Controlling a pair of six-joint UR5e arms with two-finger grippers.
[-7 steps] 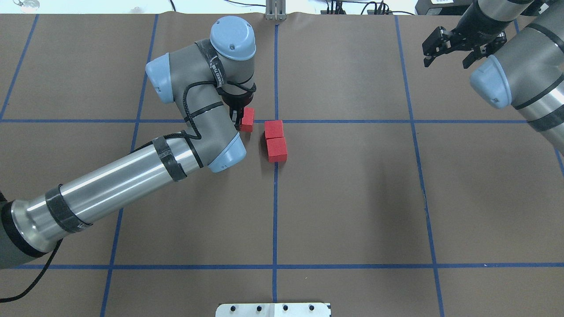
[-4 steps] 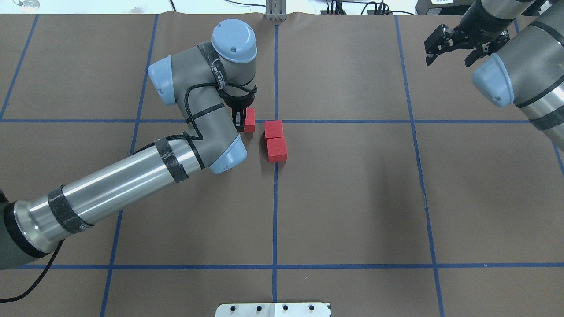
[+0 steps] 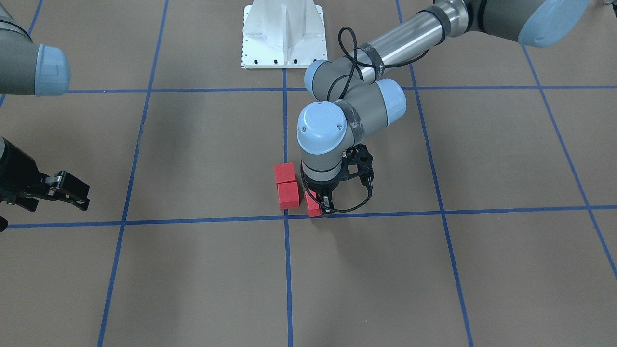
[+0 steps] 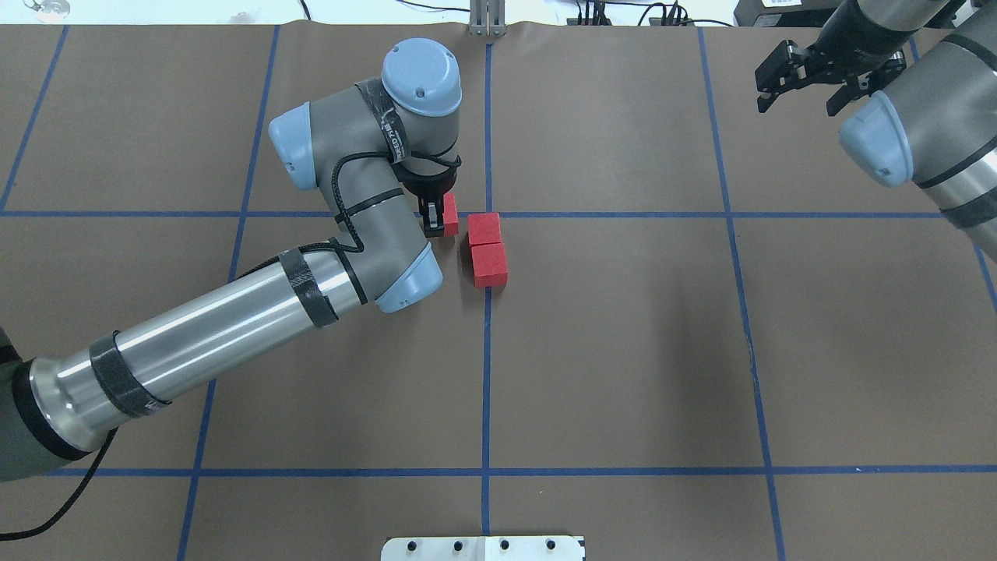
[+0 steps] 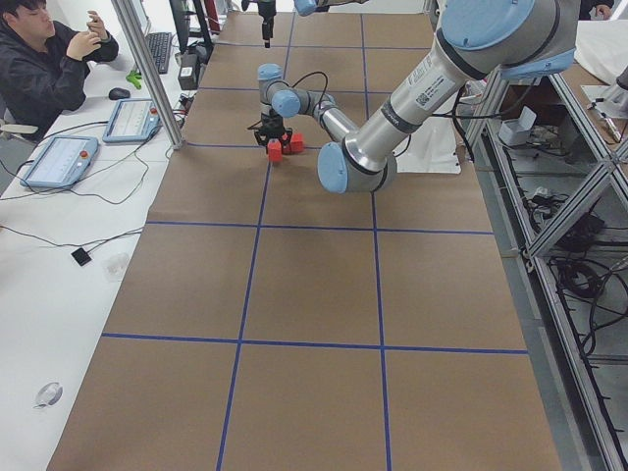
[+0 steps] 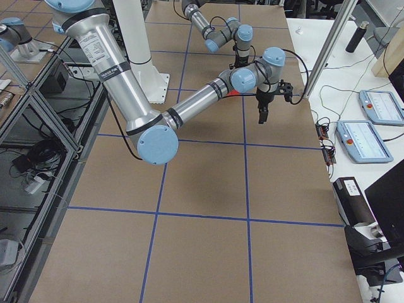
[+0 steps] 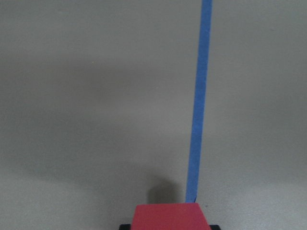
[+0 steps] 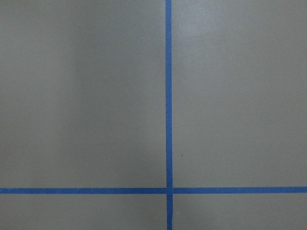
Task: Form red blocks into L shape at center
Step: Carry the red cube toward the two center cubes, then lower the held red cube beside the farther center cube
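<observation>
Two red blocks (image 4: 484, 228) (image 4: 489, 264) lie touching in a column just below the center crossing (image 4: 488, 214) of the blue tape lines. They also show in the front-facing view (image 3: 288, 194) (image 3: 284, 172). My left gripper (image 4: 440, 221) is shut on the third red block (image 4: 450, 213), a small gap to the left of the upper block. The left wrist view shows this held block (image 7: 170, 216) at its bottom edge beside a blue line (image 7: 199, 96). I cannot tell whether it touches the floor. My right gripper (image 4: 802, 97) is open and empty at the far right.
The white robot base (image 3: 283, 33) stands behind the blocks on the robot's side, and its plate (image 4: 483, 548) shows at the overhead view's bottom edge. The right arm's elbow (image 4: 880, 140) hangs over the far right grid squares. An operator (image 5: 44, 59) sits beyond the table.
My left gripper has barely moved with its red block, still a small gap to the left of the two blocks. My right gripper has barely moved.
</observation>
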